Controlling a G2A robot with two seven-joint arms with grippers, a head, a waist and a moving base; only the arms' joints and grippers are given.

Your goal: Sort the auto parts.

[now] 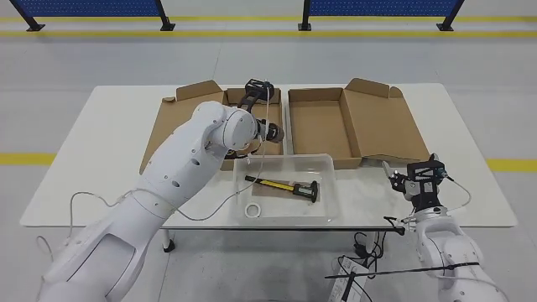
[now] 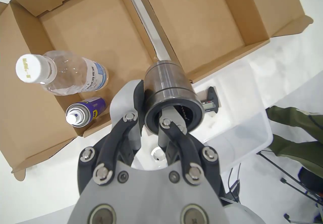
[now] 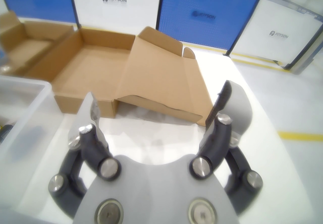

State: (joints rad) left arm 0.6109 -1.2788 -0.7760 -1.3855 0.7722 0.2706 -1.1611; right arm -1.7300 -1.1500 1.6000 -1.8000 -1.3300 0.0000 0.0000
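Note:
My left gripper is shut on a grey metal sleeve, one finger inside its bore and the other on the outer wall. It hangs above the near corner of the left cardboard box, close to the clear bin. Seen from above, that gripper is over the left box. A water bottle and a blue spray can stand in this box. The right box holds nothing. My right gripper is open above the table's front right.
The bin holds a black and yellow digital caliper and a white ring. The right box's lid flap slopes down to the table ahead of my right gripper.

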